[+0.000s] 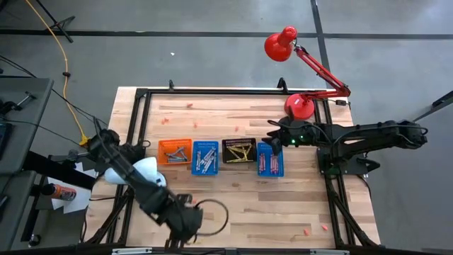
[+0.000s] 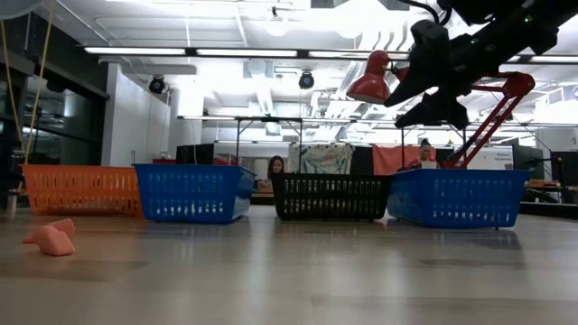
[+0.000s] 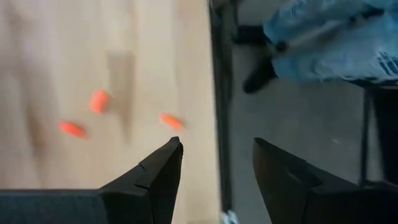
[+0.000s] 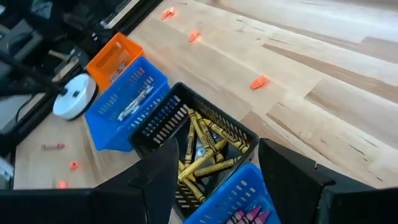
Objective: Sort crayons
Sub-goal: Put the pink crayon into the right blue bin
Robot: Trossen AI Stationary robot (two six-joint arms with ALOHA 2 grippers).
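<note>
Four small mesh baskets stand in a row mid-table: orange [image 1: 174,151], blue [image 1: 205,157], black [image 1: 239,150] and a second blue [image 1: 270,159]. The black basket [image 4: 205,149] holds yellow crayons [image 4: 208,158]. The right blue one holds pink crayons [image 4: 245,214], and the left blue one [image 4: 130,106] holds pale ones. My right gripper [image 1: 272,134] hovers open and empty above the black and right blue baskets, as the right wrist view [image 4: 214,168] shows. My left gripper [image 1: 185,225] is open and empty near the table's near edge. Loose orange crayon bits [image 3: 98,101] lie ahead of it [image 3: 217,168].
A red desk lamp [image 1: 297,106] stands at the far right, close to my right arm. Loose orange bits lie on the wood at the far left [image 1: 164,120], near right [image 1: 306,231] and close to the low camera [image 2: 52,239]. Blue cloth [image 3: 336,37] shows beyond the table edge.
</note>
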